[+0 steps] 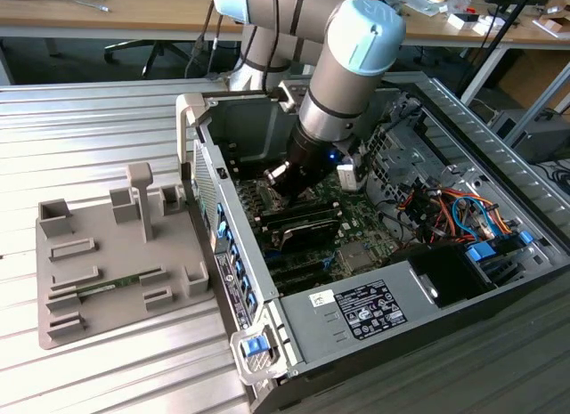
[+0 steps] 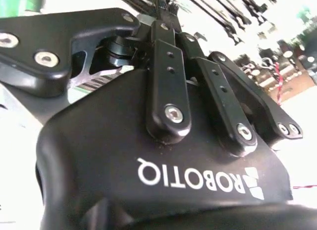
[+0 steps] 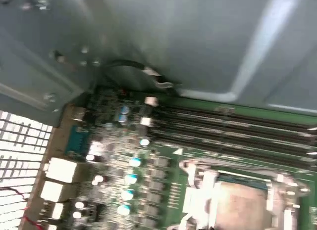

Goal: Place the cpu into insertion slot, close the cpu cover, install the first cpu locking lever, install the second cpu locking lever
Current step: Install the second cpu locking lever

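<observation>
In the exterior view my gripper reaches down into the open computer case, low over the green motherboard. The second wrist view looks along the gripper's black body and links. In the first wrist view the cpu, with its silvery-grey top, lies in the insertion slot. A silvery metal frame, the cpu cover, lies around it. A thin wire lever runs along the socket's edge; whether it is latched is unclear.
Long memory slots run beside the socket, under the grey case wall. Black cards and coloured cables fill the case. A grey fixture tray holding a green memory stick sits on the exterior view's left.
</observation>
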You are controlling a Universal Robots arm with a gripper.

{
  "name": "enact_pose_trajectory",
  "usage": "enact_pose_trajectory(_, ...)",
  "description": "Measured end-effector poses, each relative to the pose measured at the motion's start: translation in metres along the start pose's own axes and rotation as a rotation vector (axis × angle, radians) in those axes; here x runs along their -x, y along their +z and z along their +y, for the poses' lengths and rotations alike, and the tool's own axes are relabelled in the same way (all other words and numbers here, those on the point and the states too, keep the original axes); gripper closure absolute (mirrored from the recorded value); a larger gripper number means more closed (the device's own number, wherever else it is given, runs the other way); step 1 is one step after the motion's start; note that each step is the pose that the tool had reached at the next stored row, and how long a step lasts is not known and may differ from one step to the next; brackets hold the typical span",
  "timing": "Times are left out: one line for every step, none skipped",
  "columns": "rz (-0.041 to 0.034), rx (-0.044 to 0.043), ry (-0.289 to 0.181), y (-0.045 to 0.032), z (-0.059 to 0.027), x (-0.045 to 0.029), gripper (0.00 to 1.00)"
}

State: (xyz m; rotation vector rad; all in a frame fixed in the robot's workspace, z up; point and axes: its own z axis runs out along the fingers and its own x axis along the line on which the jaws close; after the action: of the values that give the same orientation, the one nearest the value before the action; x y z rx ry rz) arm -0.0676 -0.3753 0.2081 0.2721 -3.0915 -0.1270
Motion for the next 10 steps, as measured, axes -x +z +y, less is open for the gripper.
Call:
enact_pose_trajectory(0.0024, 0.0013, 0.0, -0.0002, -0.0009, 0.0049, 0.9)
enact_pose_trajectory(0.0046, 0.0021, 0.001, -0.0004, -0.0016, 0.0093, 0.9)
enact_pose_trajectory(0.0079, 0.0025, 0.001, -0.002, -0.0024, 0.0154, 0.9)
enact_pose_trajectory(0.0086, 0.0028, 0.001, -0.0052, -0.0018, 0.0164, 0.9)
enact_pose_trajectory(0.009, 0.0029, 0.001, -0.0079, -0.0014, 0.0166, 0.9)
enact_pose_trajectory(0.0092, 0.003, 0.001, -0.012, -0.001, 0.0165, 0.9)
enact_pose_trajectory(0.0093, 0.0029, 0.001, -0.015, -0.0008, 0.0164, 0.9)
enact_pose_trajectory(0.0094, 0.003, 0.001, -0.0174, -0.0006, 0.0164, 0.9)
enact_pose_trajectory(0.0092, 0.0034, 0.001, -0.0183, -0.0005, 0.0164, 0.9)
enact_pose_trajectory(0.0091, 0.0035, 0.001, -0.0182, -0.0005, 0.0164, 0.9)
